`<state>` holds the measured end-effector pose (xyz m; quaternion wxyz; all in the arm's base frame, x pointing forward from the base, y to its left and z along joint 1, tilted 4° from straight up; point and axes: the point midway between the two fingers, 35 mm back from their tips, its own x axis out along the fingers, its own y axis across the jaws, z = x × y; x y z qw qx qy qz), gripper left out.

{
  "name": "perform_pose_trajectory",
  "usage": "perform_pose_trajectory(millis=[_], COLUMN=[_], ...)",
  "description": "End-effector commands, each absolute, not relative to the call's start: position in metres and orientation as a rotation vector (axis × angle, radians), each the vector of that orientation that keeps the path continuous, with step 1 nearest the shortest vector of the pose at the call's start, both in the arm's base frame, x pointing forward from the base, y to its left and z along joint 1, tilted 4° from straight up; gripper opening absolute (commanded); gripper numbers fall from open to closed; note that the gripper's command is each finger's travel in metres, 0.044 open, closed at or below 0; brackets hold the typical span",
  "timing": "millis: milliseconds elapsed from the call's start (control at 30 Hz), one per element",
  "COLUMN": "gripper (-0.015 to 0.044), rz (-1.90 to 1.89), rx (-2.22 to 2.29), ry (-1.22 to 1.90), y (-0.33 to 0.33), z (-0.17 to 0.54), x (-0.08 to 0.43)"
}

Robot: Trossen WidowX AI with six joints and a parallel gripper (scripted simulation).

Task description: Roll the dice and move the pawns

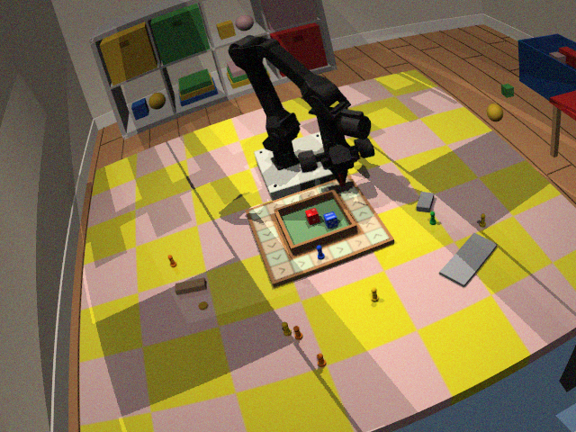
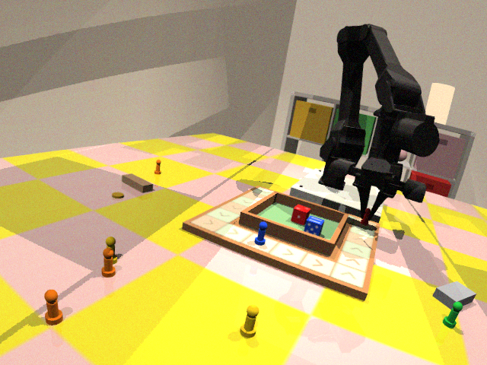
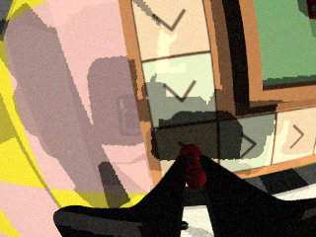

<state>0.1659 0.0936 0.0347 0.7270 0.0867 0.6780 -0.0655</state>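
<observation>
My gripper [image 1: 342,183] [image 2: 365,220] [image 3: 192,161] is shut on the red pawn [image 1: 341,177] [image 2: 367,215] [image 3: 197,177], low at the board's back right corner cell. The fingers hide part of the pawn; whether its base touches the board is unclear. The red die [image 1: 311,216] [image 2: 300,214] and the blue die [image 1: 330,220] [image 2: 314,225] lie in the tray [image 1: 325,238] [image 2: 283,234]. Their top numbers are too blurred to tell. The blue pawn [image 1: 320,252] [image 2: 260,233] stands upright on the front row of the board [image 1: 377,235] [image 2: 349,274].
A green pawn [image 1: 432,218] [image 2: 453,315] stands by a small grey block [image 1: 425,202] [image 2: 454,293] right of the board. A grey slab [image 1: 469,259] lies farther right. A yellow pawn [image 1: 374,295] [image 2: 249,321] stands in front; several orange and yellow pawns and a brown block [image 1: 191,285] [image 2: 136,182] are left.
</observation>
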Motion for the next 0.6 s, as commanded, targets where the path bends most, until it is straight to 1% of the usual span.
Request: perform_pose_trajectory(millis=[0, 567], gripper=[0.0, 0.0], rz=[-0.146, -0.146], rx=[0.189, 0.189], ry=[1.491, 1.491], y=[0.093, 0.095], z=[0.035, 0.118], x=[0.167, 0.167])
